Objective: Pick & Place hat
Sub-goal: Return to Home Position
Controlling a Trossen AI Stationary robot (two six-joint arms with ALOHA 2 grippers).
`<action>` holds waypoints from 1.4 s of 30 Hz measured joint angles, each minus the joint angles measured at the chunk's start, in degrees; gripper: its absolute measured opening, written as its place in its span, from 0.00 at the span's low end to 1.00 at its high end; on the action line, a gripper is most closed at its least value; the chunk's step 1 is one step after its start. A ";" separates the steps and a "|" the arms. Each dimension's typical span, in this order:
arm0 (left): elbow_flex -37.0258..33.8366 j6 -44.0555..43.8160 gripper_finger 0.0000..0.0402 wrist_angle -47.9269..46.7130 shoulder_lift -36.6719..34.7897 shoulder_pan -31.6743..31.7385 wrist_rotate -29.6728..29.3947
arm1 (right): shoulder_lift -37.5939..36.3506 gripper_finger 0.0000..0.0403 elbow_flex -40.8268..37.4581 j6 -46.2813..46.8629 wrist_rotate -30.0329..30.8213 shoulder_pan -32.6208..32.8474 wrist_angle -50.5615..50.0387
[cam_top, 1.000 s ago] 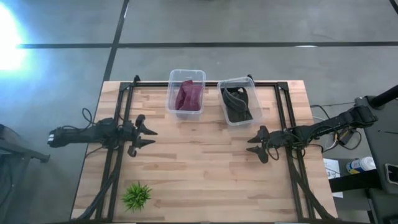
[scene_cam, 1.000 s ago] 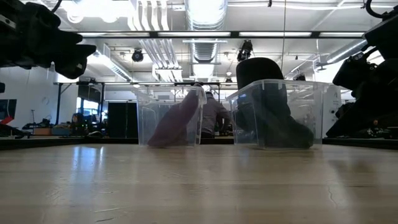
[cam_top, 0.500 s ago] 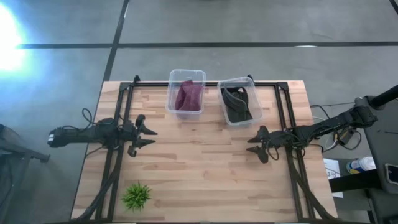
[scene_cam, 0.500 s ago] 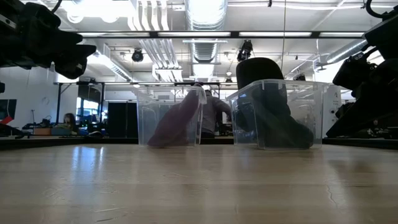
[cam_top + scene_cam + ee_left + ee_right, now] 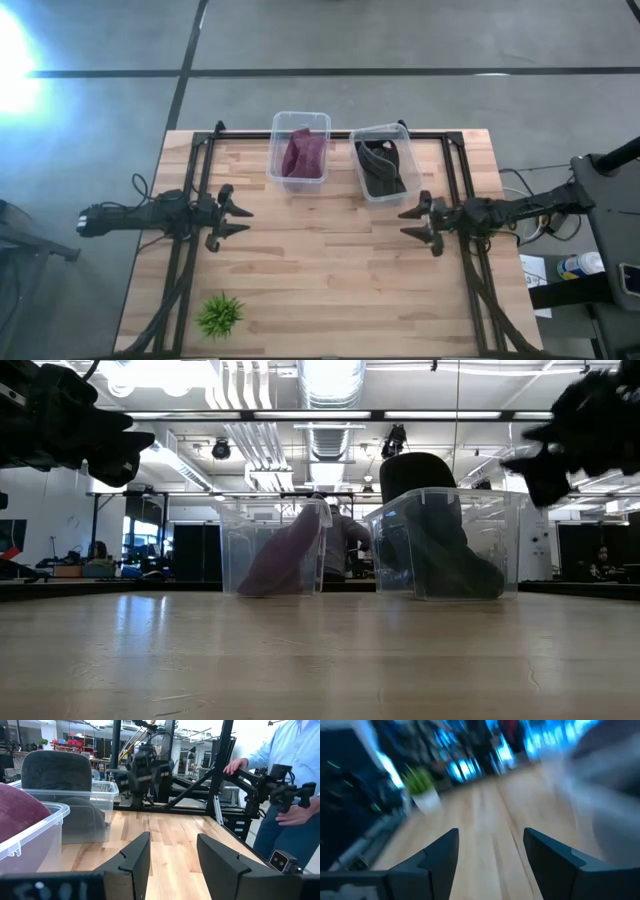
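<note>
A maroon hat (image 5: 303, 153) lies in a clear bin (image 5: 299, 120) near the table's far edge, leaning on the bin's wall in the low view (image 5: 285, 555). A black hat (image 5: 385, 168) fills a second clear bin (image 5: 380, 133) to its right, standing above the rim (image 5: 430, 510). My left gripper (image 5: 240, 216) hovers open at the left of the table, pointing right. Its own view shows its gap (image 5: 172, 852) and both bins. My right gripper (image 5: 405, 222) is open just near of the black hat's bin, pointing left (image 5: 490, 852), raised above the table (image 5: 545, 460).
A small green plant (image 5: 219, 314) stands near the table's near left corner (image 5: 422, 785). Bare wooden tabletop (image 5: 320, 260) lies between the two grippers. A black frame (image 5: 455, 180) runs along the table's sides. A person in a blue shirt (image 5: 295, 780) stands beyond the table's near edge.
My right gripper has risen and shifted toward the far edge, nearer the black hat's bin, moving fast enough to blur its wrist view; it has stayed open. My left arm and both hats have kept still.
</note>
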 joint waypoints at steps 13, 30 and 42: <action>0.00 0.00 0.39 0.00 0.00 0.00 0.00 | -13.13 0.54 0.00 -17.78 -12.91 -5.04 -4.55; 0.04 0.00 0.39 -0.04 0.00 0.00 0.00 | -15.21 0.54 -0.03 -19.88 -11.29 -6.85 -8.72; 0.04 0.01 0.39 -0.01 0.00 0.00 0.00 | -14.50 0.54 -0.04 -19.69 -11.29 -6.81 -8.75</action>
